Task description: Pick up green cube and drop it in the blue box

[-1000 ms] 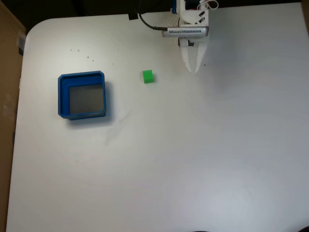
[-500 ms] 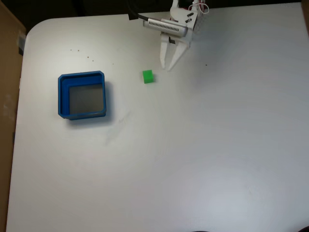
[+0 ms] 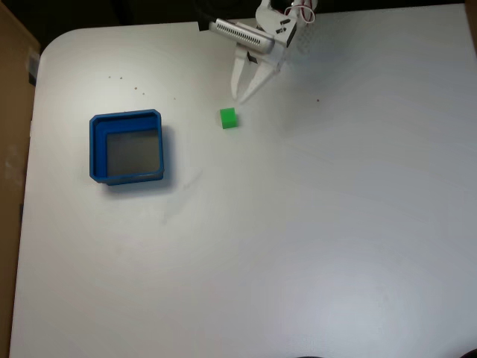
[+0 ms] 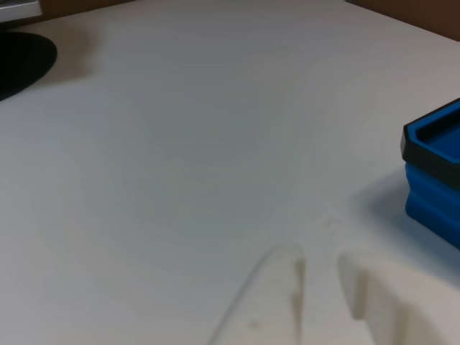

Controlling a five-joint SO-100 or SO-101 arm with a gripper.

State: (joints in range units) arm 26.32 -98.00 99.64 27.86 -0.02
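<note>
In the fixed view the small green cube lies on the white table, right of the blue box, a shallow square tray with a grey floor. My white gripper hangs just above and slightly right of the cube, its tips a short gap away and pointing down-left. The fingers form a narrow V with nothing between them. In the other view the two pale fingertips stand slightly apart at the bottom, and a corner of the blue box shows at the right edge. The cube is hidden there.
A brown board borders the table's left side in the fixed view. A black cable runs to the arm at the top edge. A dark round shape sits at the far left in the other view.
The gripper has swung left along the table's top edge, from right of the cube to just above it, and now tilts down-left. Cube and box have not moved.
</note>
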